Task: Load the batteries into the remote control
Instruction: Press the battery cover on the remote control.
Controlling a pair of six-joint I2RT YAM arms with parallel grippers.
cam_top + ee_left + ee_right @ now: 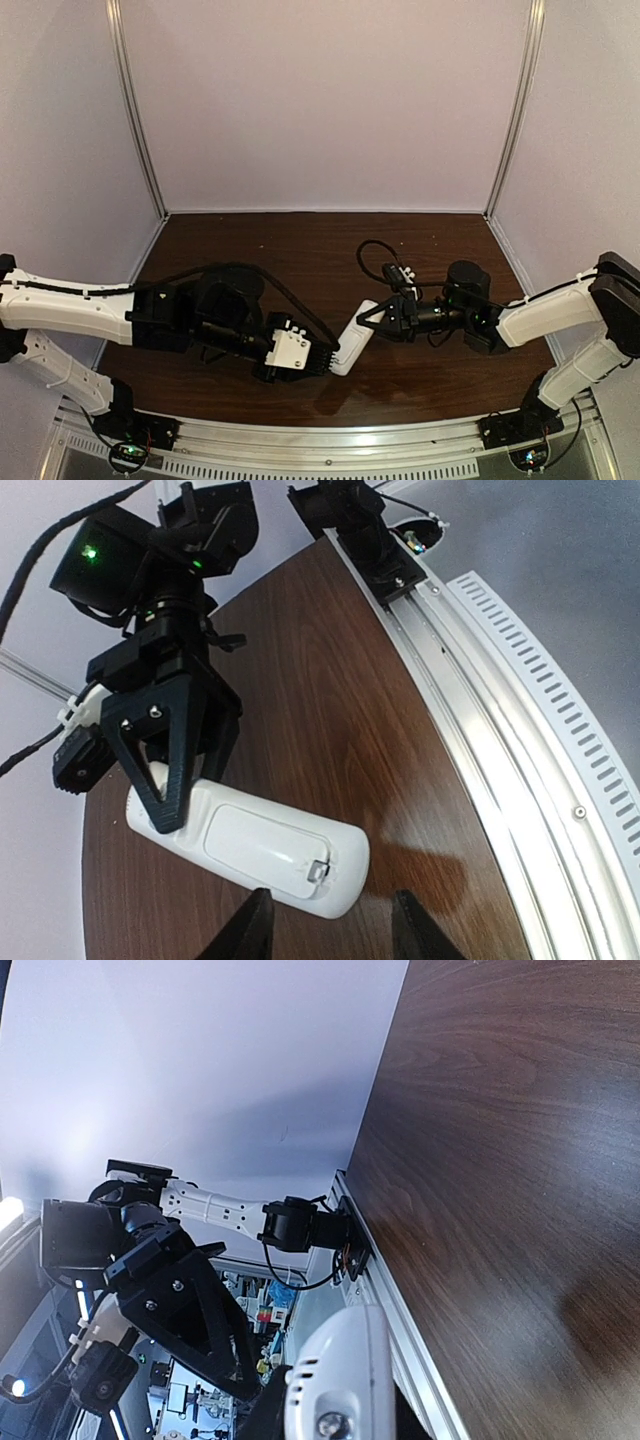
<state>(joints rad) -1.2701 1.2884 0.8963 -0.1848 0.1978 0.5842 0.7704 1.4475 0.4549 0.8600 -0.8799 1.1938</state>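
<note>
The remote control (352, 350) hangs above the near middle of the table (300, 250), between the 2 arms, slanting from far right to near left. The right gripper (364, 318) holds its far-right end. The left gripper (330, 360) meets its near-left end. A rail (320, 445) runs along the table's near edge, before both.

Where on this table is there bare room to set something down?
The far strip of the table along the back wall is bare. Crowded: near centre, where the left gripper and right gripper meet at the remote control.
</note>
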